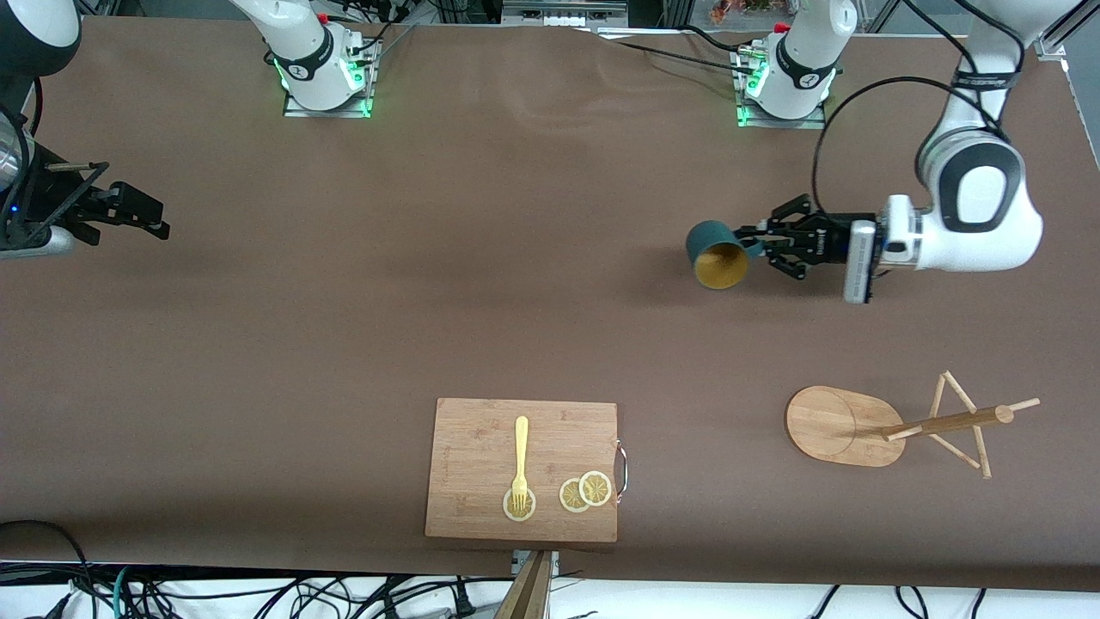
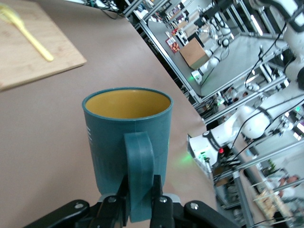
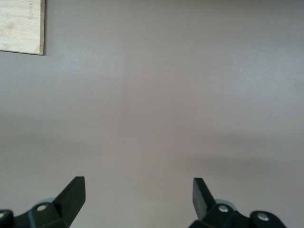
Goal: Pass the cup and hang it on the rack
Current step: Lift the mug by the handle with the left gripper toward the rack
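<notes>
While the rack stood upright, we had the left gripper clamped on the cup handle over the table, right gripper waiting, fingers apart.

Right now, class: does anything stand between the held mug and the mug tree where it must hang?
Nothing visible does. The left gripper holds the teal mug by its handle above bare table, and only bare table lies between it and the bamboo mug tree, nearer the front camera. The cutting board lies off to the side.
</notes>
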{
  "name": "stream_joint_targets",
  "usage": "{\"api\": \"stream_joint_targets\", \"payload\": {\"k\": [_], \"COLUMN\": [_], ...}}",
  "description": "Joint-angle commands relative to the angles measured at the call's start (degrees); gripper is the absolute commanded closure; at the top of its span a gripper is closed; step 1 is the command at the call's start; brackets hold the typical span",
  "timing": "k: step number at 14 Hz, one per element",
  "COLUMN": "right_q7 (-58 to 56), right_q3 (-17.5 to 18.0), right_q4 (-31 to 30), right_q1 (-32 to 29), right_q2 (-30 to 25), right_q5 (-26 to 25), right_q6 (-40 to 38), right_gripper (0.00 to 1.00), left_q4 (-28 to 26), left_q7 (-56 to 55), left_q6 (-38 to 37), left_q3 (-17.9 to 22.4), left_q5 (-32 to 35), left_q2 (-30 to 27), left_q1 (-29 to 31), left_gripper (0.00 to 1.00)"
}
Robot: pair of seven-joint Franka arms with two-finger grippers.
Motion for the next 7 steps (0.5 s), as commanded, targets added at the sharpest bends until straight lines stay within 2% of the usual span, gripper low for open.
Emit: {"api": "stream_joint_targets", "payload": {"k": [1, 3, 7], "right_q7": [0.29, 0.29, 0.29], "right_q3": [-0.1, -0.1, -0.01], "right_q4": [0.83, 0.83, 0.83], "right_q1": [0.14, 0.14, 0.14], "right_q2": [0.2, 0.2, 0.2], "right_q5": [0.92, 0.92, 0.92], "right_q6": [-0.39, -0.22, -0.13], "right_gripper": [0.0, 0.0, 0.0], "left_q4": [2.12, 4.32, 9.16], "left_q7": [-7.15, -14.08, -26.75], "left_q6": [-6.09, -10.74, -14.28], "left_q3": [6.49, 9.05, 11.61], "left_q5": [1.81, 1.81, 1.29], "left_q2": [-0.57, -0.4, 2.76], "left_q1": [0.31, 2.15, 5.23], "left_gripper": [1.0, 1.0, 1.0]}}
